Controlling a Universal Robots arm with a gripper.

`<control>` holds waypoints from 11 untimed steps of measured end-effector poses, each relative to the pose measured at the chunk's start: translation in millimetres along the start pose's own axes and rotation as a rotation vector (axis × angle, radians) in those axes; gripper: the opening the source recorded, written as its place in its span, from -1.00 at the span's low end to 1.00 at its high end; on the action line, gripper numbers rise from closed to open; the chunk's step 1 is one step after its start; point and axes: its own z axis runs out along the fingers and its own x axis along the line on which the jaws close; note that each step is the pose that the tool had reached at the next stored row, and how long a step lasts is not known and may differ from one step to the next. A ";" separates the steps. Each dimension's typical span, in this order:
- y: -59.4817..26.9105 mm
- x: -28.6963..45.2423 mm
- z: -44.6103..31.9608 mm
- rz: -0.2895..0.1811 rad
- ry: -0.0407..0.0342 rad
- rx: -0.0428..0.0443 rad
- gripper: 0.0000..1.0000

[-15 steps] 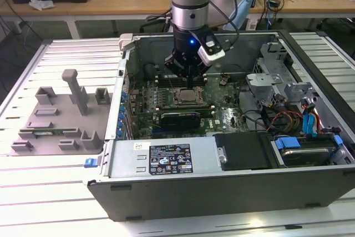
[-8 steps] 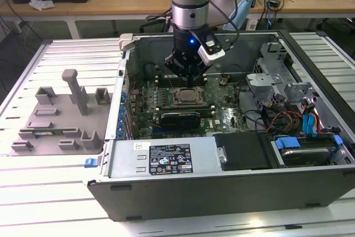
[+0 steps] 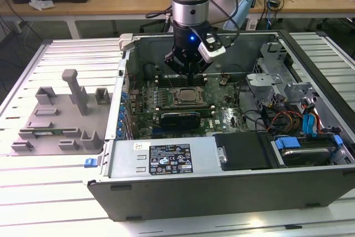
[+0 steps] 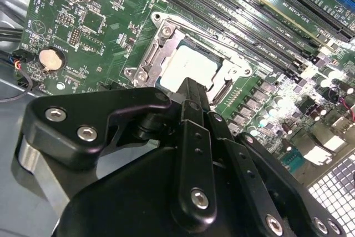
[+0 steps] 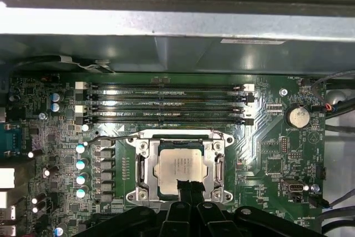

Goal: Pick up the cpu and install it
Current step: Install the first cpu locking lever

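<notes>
Task's thing: the cpu [image 5: 182,166], a flat square chip with a silvery-grey metal top, lies inside the square black-and-metal socket frame [image 5: 142,165] on the green motherboard [image 5: 266,154], within the open grey computer case [image 3: 222,192].
Gripper: the black gripper [image 5: 187,184] hangs over the socket, its tips above the chip's edge nearest the arm. In both wrist views the chip shows just past the tips.
Jaws: drawn together into one narrow blade, with nothing between them. Whether the tips touch the chip I cannot tell.
Facing: the chip lies flat, metal top up and contact side down, level with the frame as far as shows.
Long axis: it is close to square, so the axis is weak. In the first wrist view its slightly longer sides seem to run at right angles to the long black memory slots [image 5: 166,104], and its edges sit parallel to the frame's.
Risk, seating: if the chip rests even a little skewed, a push from the closed tips on that one edge could tip it and bend the fine contacts beneath.
Risk, sliding: sideways motion with the tips on the smooth metal top could drag the chip against the frame.
Risk, surroundings: the socket's thin wire lever [image 5: 105,137] and the slots stand near, so a drifting arm could catch them.
Unclear: whether the frame already clamps the chip.
</notes>
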 end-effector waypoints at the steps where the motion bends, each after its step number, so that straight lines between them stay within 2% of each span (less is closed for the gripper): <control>1: 0.0 0.2 0.0 0.000 0.0000 0.0000 -0.79; 7: 0.0 12.1 -0.5 0.000 0.0001 0.0001 -0.79; 9: 0.0 23.6 -1.0 0.000 0.0000 0.0001 -0.79; 11: 0.0 30.4 -1.2 0.000 0.0000 0.0000 -0.79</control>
